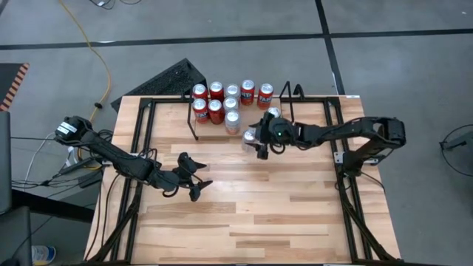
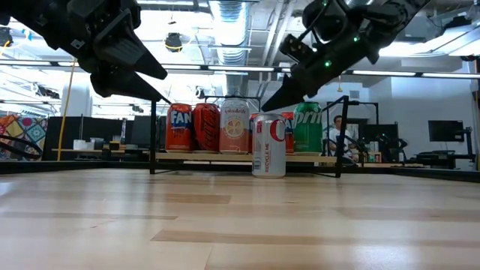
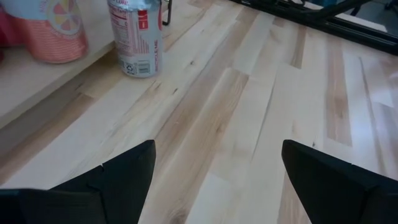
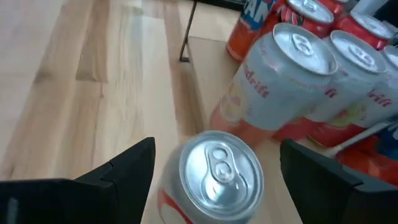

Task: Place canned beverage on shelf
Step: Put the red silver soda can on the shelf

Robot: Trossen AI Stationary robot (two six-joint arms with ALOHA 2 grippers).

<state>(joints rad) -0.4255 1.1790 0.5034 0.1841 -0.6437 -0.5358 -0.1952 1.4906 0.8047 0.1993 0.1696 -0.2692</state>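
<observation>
A silver canned beverage (image 2: 268,145) with red lettering stands upright on the wooden table, just in front of the shelf (image 2: 152,154). The shelf is a low board with black rod ends at the table's far edge, and several red, pink and green cans (image 1: 215,109) stand on it. My right gripper (image 4: 214,155) hovers open just above this silver can (image 4: 219,169), one finger to each side of its top and neither touching it. My left gripper (image 1: 199,177) hangs open over the table's left middle, its fingers pointing toward the silver can (image 3: 137,37) from a distance.
Black rails (image 1: 347,170) run along the table's left and right sides. A pink-and-white can (image 4: 280,81) on the shelf stands behind and to the left of the silver can. Bare wood (image 1: 266,214) fills the table's near half.
</observation>
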